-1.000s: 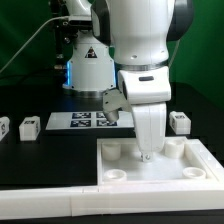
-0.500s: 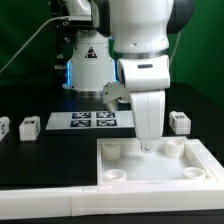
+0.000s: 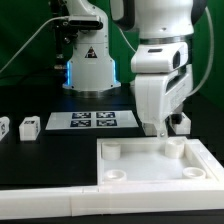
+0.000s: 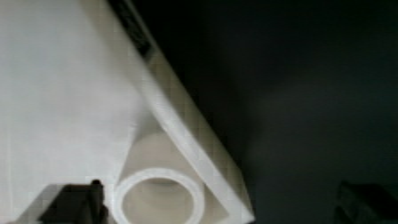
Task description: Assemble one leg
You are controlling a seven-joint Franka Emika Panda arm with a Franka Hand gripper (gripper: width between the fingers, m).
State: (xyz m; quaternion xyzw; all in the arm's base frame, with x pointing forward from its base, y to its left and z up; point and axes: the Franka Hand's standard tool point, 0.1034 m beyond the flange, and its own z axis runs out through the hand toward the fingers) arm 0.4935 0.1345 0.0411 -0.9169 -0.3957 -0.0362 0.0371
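One leg (image 3: 181, 122) stands just behind tray (image 3: 125, 144) rear corner | claw (image 3: 158, 130) over that corner, fingers apart, empty | judged: placed to reach leg

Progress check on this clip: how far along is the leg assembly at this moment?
Done: nothing visible; the tray has its corner holes empty. In hand: the gripper is open and empty, above the tray's far edge beside one leg. Left: grasping a leg, probably that one, and seating it in a hole. Two other legs lie loose near the marker board.
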